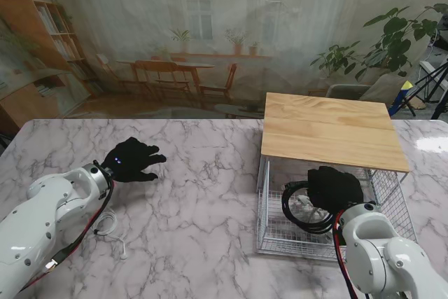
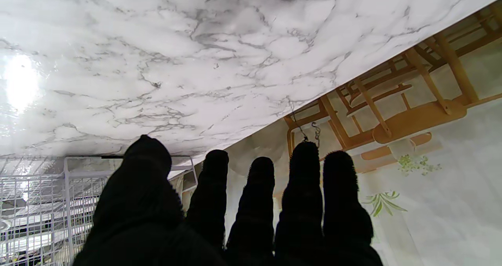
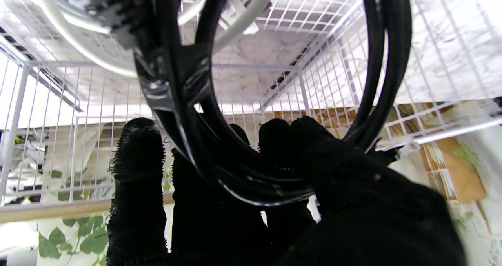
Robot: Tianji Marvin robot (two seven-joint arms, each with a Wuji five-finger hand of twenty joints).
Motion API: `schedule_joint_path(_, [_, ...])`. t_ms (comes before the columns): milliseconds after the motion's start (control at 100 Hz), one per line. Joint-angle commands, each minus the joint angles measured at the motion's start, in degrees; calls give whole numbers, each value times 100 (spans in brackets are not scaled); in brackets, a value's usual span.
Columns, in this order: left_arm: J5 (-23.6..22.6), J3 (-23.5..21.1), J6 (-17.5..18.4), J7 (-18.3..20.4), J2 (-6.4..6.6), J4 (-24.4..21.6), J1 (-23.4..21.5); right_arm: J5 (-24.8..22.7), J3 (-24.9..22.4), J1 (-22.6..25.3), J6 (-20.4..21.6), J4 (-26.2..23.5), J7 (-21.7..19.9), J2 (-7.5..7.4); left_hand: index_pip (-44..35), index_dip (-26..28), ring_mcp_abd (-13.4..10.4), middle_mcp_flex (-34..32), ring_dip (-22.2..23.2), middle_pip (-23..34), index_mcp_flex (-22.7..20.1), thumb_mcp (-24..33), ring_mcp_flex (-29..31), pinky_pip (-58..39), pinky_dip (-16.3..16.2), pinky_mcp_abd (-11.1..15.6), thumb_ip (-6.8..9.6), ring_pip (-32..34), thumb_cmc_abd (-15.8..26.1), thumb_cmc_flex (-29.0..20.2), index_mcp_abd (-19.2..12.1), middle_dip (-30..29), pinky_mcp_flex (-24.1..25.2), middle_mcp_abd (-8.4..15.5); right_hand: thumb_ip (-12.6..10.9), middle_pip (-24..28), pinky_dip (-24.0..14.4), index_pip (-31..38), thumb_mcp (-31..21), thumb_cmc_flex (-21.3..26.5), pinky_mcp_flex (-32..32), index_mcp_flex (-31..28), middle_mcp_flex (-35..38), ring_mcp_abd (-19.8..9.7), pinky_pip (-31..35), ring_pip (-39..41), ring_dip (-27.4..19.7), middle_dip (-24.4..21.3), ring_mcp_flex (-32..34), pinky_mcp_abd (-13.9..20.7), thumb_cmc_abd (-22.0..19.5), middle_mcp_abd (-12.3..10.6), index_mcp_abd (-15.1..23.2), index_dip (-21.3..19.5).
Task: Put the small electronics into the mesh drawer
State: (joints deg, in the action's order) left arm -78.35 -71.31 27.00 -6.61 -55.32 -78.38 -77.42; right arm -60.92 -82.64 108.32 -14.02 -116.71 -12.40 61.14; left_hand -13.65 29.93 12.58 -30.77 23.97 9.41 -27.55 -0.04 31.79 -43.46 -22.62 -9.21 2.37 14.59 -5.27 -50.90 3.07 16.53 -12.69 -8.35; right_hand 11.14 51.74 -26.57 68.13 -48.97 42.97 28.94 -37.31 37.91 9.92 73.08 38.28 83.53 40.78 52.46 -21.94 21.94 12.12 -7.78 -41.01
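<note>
While the right hand (image 1: 334,188) grips the black cable coil (image 3: 219,113) over the mesh drawer (image 1: 269,232) at the table's right edge | white cable (image 1: 112,232) lies near-left edge, nearest the empty, spread left hand (image 1: 133,161), toward me.

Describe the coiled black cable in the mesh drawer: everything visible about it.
The black cable is a glossy, rubbery-looking cord wound into a loose multi-strand coil, apparently bound at one spot by a clear wrap. It sits inside the white wire mesh drawer, pulled out from under a wooden top. The gloved right hand has its fingers curled around the loops. A white cable lies behind it.
</note>
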Motion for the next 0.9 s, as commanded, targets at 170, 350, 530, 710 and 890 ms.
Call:
schedule_joint_path(170, [56,24,-2,312,-8,2,13,-258,250,-432,-107,467,-59,-48,176,-138,-19,161,54,-132,189,-82,13,-124,-80,28,-150,39,216,3,138,6,39,-65,-142,-305,-126,-379,55,26,-513,-52,-89,-99,19,153,85,-213,-477,163,-171,-206,759,572])
schedule_joint_path(350, [140,2,-29,562,-14,-5,-4,-512,320,-591,-2,638,-266,-87,327,-232,-14,368,22,-385,290,-79,-22,-67,-86,22,-147,-25,202,11,167,-211,40,-276,-766,-1588,-220,-3245,719,-1614,-1323,393,-808,545,-690,-2147,-1404,-1487,-1311,202,-546,-232,341,935])
schedule_joint_path(530, [305,-20,-57,830,-28,-1,-27,-623,349,-649,4,763,-71,-76,831,-635,-14,1140,-79,-830,778,-80,-192,92,14,185,-145,-104,167,30,391,-816,37,-579,-670,-2105,-128,-4544,1586,-2335,-1673,1001,-1375,678,-1074,-2445,-1629,-2062,-2065,198,-592,-108,-61,1375])
schedule_joint_path(710, [258,-187,6,922,-8,-19,-131,-578,211,-422,60,667,443,-26,1118,-1048,-7,1610,-212,-955,1071,-75,-469,217,140,252,-160,-164,39,45,473,-1193,127,-606,-698,-2152,-20,-4780,1924,-2338,-1868,1055,-1478,734,-1364,-2533,-1709,-2254,-2378,138,-724,-86,-10,1408])
schedule_joint_path(890, [42,-497,132,867,30,-90,-370,-424,-71,-21,255,346,930,41,1029,-1070,-12,1556,-250,-756,1001,-78,-595,277,174,251,-176,-173,35,73,437,-1123,202,-447,-759,-2119,7,-4687,1975,-2128,-1878,950,-1402,760,-1414,-2525,-1719,-2269,-2385,110,-744,-71,56,1334])
